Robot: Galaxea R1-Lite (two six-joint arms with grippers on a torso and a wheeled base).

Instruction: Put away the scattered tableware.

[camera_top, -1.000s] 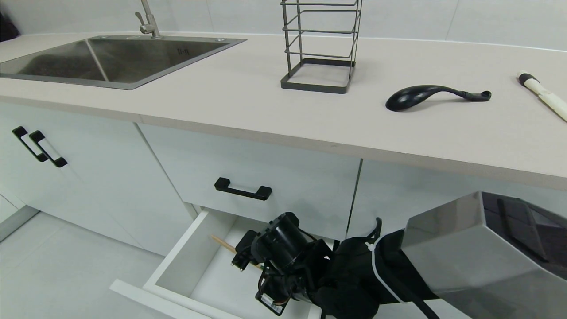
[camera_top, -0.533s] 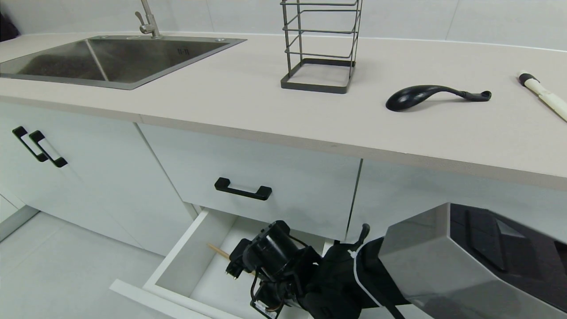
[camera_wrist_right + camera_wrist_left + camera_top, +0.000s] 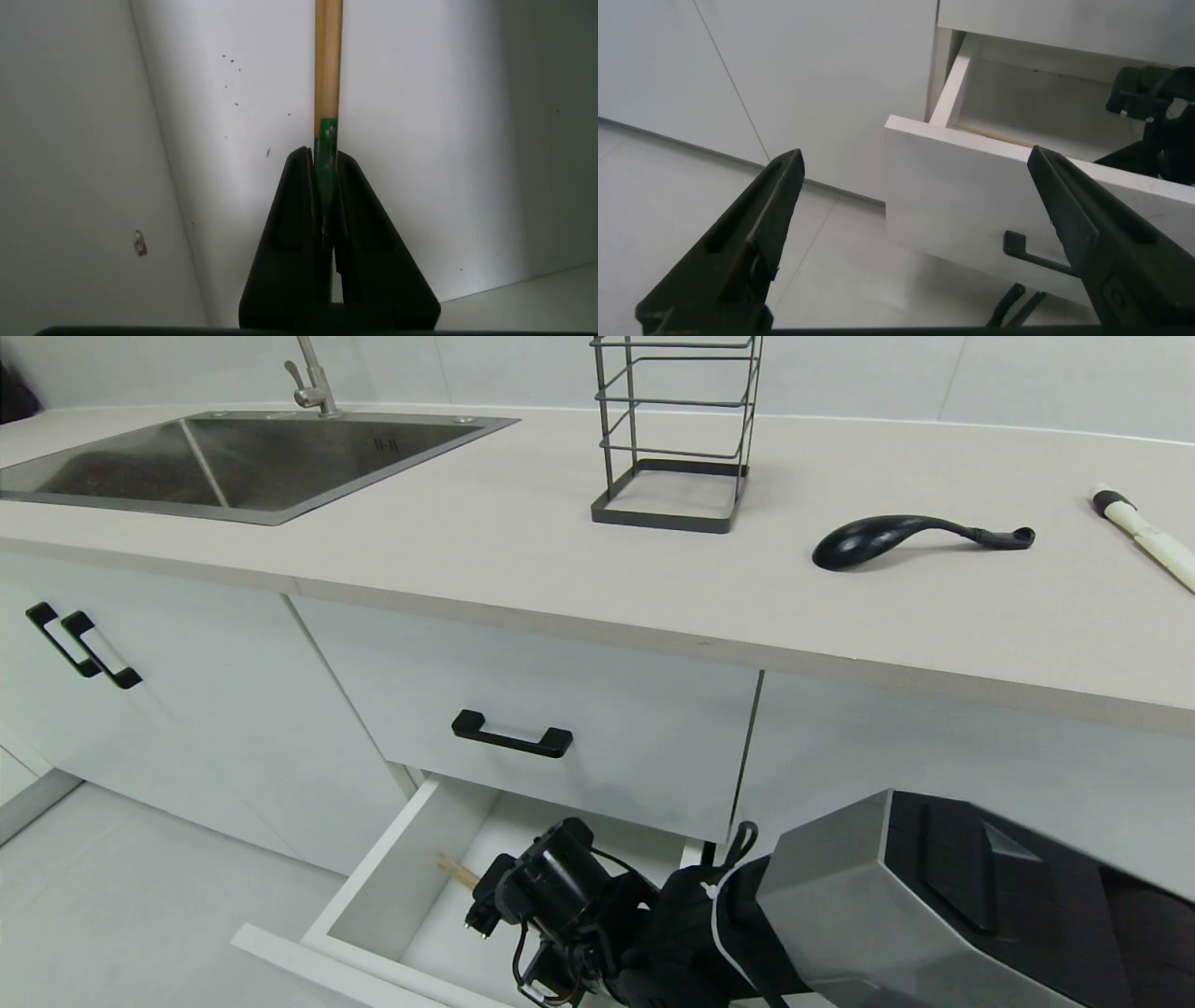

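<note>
The surface (image 3: 523, 569) carries a sink (image 3: 233, 457) with a tap (image 3: 313, 378) at its left end and a wire rack (image 3: 677, 429) near the middle. To the right of the rack lies a black spoon (image 3: 896, 537). Well apart from it, at the right edge, lies a white-handled utensil (image 3: 1144, 537). Below the surface, a closed drawer (image 3: 523, 728) sits directly above the open drawer (image 3: 392, 887) and overhangs its rear part.

The right gripper (image 3: 485, 896) is inside the open drawer, near its left wall. Its jaws are closed tightly on a pair of chopsticks. The chopsticks are plain light wood with a green band at the gripped end. They project straight ahead of the jaws over the white drawer floor, and their tips point toward the left wall.

The left gripper (image 3: 913, 159) hangs low above the floor (image 3: 710, 215), outside the drawer front. Its jaws are spread wide and hold nothing.
</note>
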